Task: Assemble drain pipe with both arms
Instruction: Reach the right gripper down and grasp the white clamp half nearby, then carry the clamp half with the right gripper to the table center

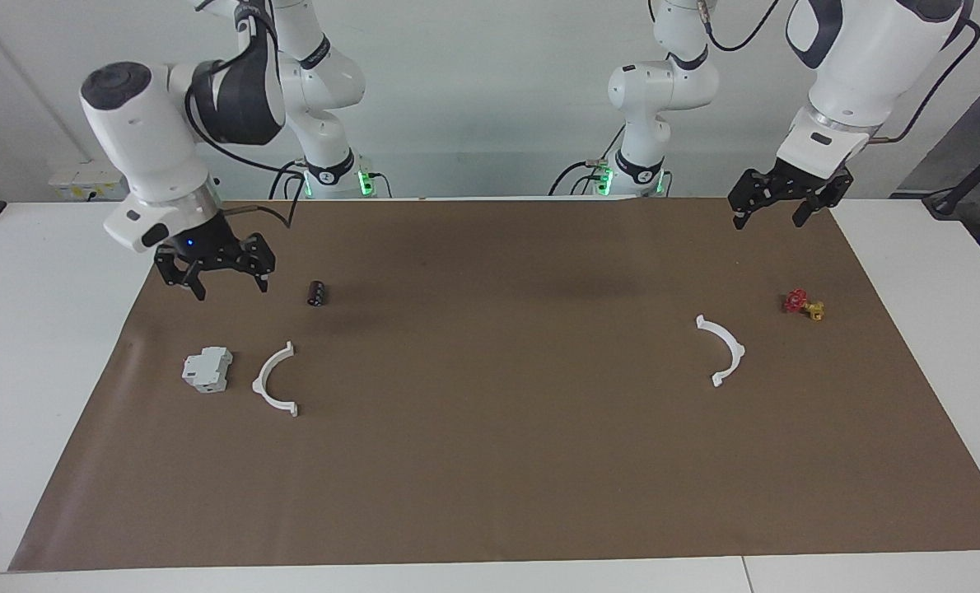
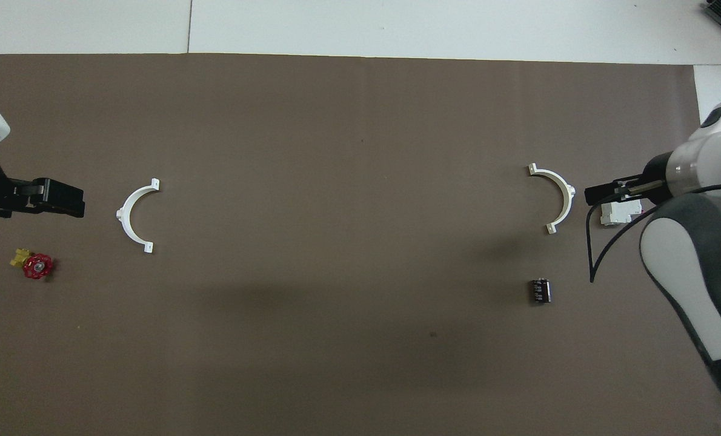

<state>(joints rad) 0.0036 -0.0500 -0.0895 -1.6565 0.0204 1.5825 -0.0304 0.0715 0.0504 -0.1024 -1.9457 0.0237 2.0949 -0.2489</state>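
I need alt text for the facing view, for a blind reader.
Two white half-ring arcs lie far apart on a brown mat. The open right claw hangs above the mat near a grey-white block; the open left claw waits.
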